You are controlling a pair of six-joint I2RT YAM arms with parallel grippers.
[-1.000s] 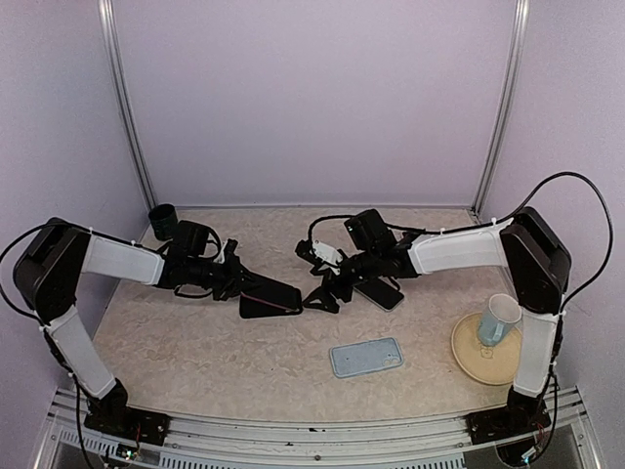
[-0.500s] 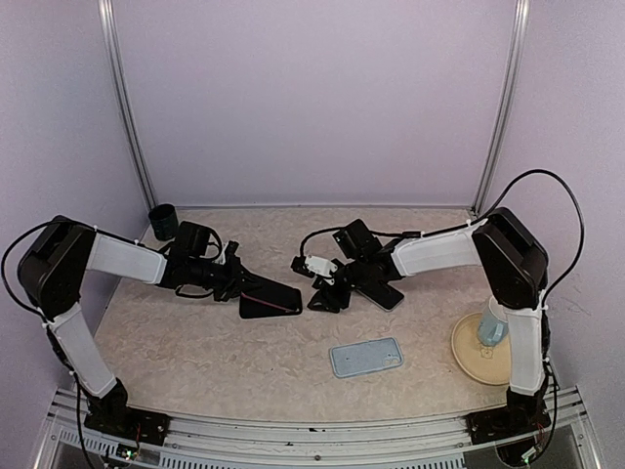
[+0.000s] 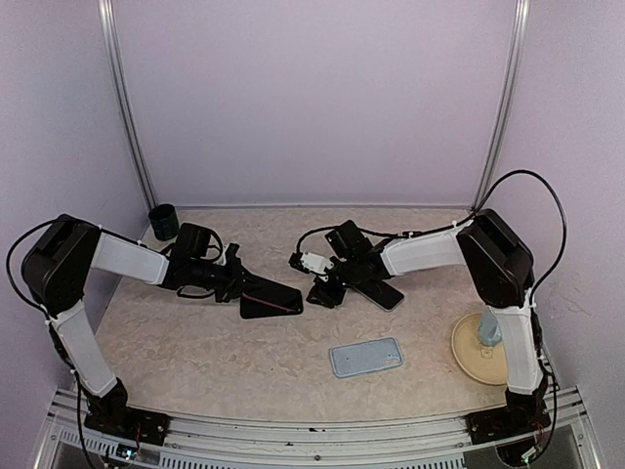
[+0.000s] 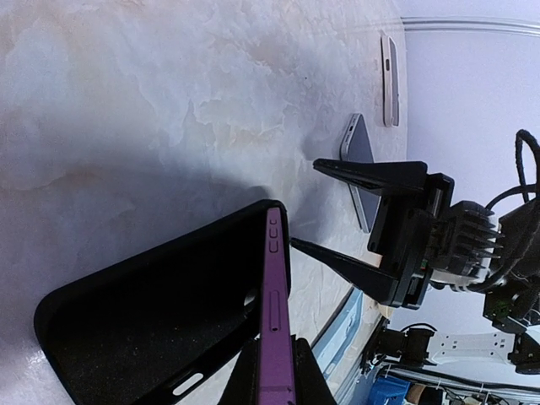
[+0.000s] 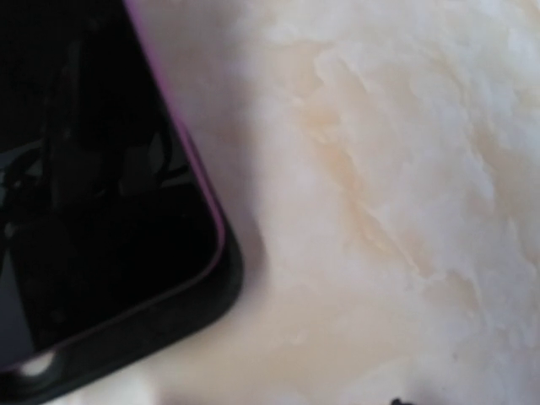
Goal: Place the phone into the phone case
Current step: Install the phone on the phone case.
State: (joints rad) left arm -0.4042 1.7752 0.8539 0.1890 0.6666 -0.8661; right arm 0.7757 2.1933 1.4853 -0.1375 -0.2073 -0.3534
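Observation:
My left gripper (image 4: 274, 361) is shut on the edge of the purple phone (image 4: 275, 295), holding it tilted on the table. The black phone case (image 4: 143, 329) wraps the phone's far end and splays away from it nearer my fingers. In the top view the phone and case (image 3: 270, 301) lie between both arms, with the left gripper (image 3: 237, 285) at their left. My right gripper (image 4: 305, 202) stands open just right of the case, nothing between its fingers; in the top view the right gripper (image 3: 320, 291) is close to the case's right end. The right wrist view shows a cased corner of the phone (image 5: 84, 169).
A grey phone (image 3: 383, 292) lies under the right arm. A light-blue case (image 3: 366, 357) sits nearer the front. At the right edge is a tan plate (image 3: 467, 354) with a mug (image 3: 487, 328). A dark cup (image 3: 163, 221) stands at the back left.
My right wrist has shifted left toward the case and its jaws have narrowed from wide open. The left gripper and the phone have stayed put.

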